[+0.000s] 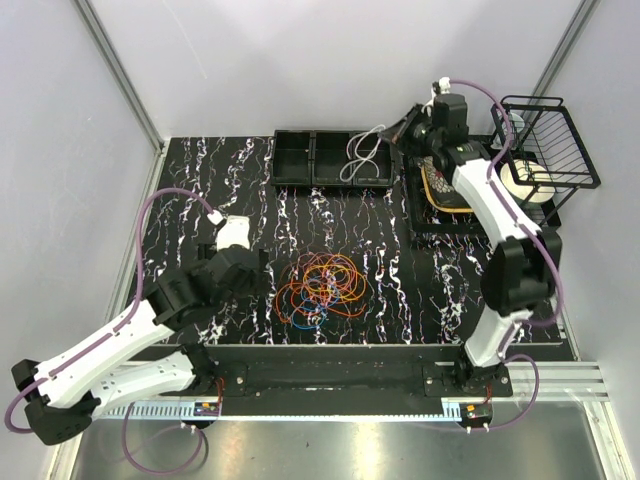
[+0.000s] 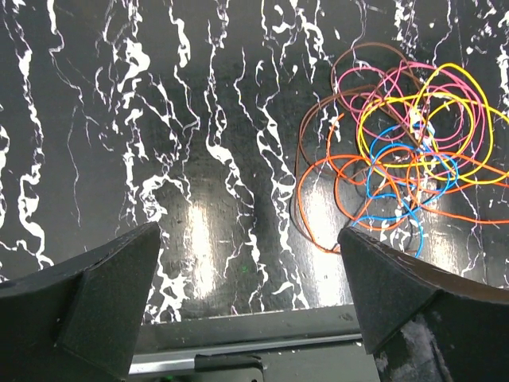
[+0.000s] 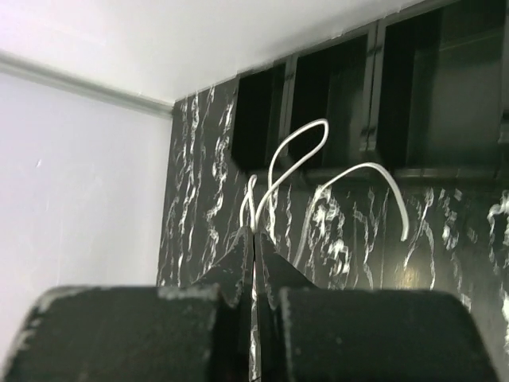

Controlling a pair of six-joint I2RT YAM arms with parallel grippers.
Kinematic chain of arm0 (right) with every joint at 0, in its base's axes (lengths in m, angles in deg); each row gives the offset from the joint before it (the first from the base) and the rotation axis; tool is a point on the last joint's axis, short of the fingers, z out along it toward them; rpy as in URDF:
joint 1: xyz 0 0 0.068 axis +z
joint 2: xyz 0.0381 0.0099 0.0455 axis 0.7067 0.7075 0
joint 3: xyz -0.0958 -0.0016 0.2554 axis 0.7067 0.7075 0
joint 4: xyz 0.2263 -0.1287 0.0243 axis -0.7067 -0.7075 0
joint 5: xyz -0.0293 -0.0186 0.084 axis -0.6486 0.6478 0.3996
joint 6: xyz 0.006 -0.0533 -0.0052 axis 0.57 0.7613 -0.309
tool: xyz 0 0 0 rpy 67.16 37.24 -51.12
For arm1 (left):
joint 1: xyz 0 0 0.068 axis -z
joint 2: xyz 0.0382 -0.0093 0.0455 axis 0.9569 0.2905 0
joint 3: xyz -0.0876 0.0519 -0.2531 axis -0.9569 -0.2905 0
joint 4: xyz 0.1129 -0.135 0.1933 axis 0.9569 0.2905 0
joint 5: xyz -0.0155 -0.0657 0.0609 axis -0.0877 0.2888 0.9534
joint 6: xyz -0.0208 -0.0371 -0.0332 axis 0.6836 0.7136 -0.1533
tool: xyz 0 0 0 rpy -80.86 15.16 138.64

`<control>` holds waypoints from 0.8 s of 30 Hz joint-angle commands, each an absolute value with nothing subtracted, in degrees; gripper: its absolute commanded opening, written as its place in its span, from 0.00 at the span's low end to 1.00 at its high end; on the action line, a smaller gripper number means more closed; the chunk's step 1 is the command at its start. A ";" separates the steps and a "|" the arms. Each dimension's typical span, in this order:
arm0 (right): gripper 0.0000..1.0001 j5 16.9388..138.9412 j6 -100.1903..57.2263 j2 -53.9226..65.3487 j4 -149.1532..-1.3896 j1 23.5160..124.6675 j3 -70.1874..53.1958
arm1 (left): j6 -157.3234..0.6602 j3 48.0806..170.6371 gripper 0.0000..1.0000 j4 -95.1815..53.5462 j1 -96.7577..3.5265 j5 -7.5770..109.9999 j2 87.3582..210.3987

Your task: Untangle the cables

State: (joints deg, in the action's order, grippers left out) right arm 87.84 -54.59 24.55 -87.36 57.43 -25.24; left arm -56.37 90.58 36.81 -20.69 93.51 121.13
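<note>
Right tool (image 3: 254, 239) is pinched tight on a thin white cable (image 3: 318, 131), held at the back of the black, white-veined table (image 1: 200, 175), over the right compartment of the black three-compartment plastic tray (image 1: 300, 183). I cannot tell whether the cable touches the tray floor. Left tool (image 2: 248, 239) hangs wide and empty just left of the tangle of thin orange, yellow, pink, blue and brown wire loops (image 1: 322, 285), which sits mid-table. Here's the danger: that white cable looks springy, so on release it may flick over the tray wall. A broad bite into the tangle would likely catch several loops and pull the knot tighter. The tray's left compartment shows nothing inside. At far right stands a black wire basket (image 1: 570, 145), with a pale round object (image 1: 525, 182) I cannot identify.
</note>
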 commanded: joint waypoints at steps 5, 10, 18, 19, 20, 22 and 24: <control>0.00 88.22 -52.37 40.89 -87.15 53.85 -48.06 | -58.71 90.45 0.99 32.44 -20.91 96.74 119.97; 0.00 90.25 -50.97 51.27 -90.75 53.05 -60.90 | -58.62 90.36 0.99 32.44 -20.91 97.00 120.32; 0.00 86.91 -47.45 61.20 -97.53 52.08 -74.45 | -58.89 90.54 0.99 32.44 -21.00 96.91 121.81; 0.00 87.43 -47.45 61.82 -97.44 52.00 -74.63 | -58.89 90.45 0.99 32.53 -20.91 97.00 121.81; 0.00 88.39 -47.45 62.44 -97.44 52.00 -74.63 | -58.89 90.45 0.99 32.44 -21.00 97.00 121.64; 0.00 88.76 -47.02 63.76 -97.88 52.00 -73.85 | -58.80 90.36 0.99 32.44 -20.91 97.09 121.72; 0.00 87.79 -46.22 63.68 -98.14 52.00 -72.44 | -58.80 90.45 0.99 32.53 -20.91 97.09 121.81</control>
